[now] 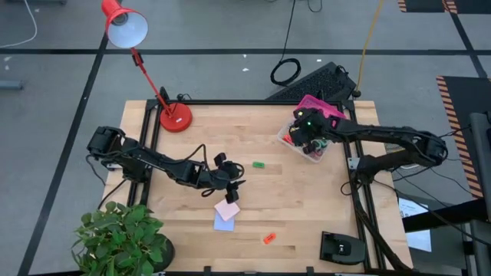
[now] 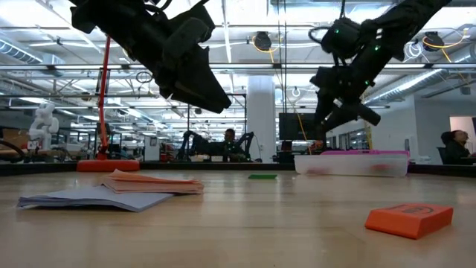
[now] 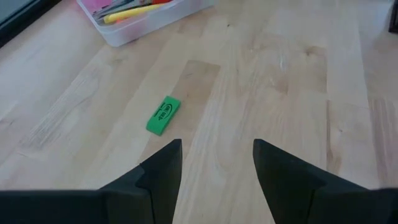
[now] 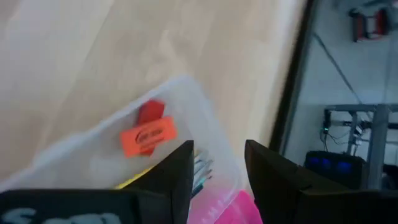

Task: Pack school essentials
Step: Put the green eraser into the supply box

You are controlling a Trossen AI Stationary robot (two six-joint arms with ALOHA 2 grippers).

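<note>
While the right gripper (image 1: 307,136), jaws spread, hovers over the box (image 1: 316,153), the spread left gripper (image 1: 230,184) sits nearer the green eraser (image 1: 258,164), down-left of it in the high view

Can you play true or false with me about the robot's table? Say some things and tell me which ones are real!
1. A green eraser lies on the bare wood, outside the clear box. True.
2. The left hand is squeezing the green eraser. False: its fingers are open and empty, and the eraser lies on the wood ahead of them.
3. An orange eraser is already inside the clear box. True.
4. The pink sticky notes are packed in the box. False: they lie on the table, resting partly on the lavender pad.
5. The right hand hangs over the box with open, empty fingers. True.
</note>
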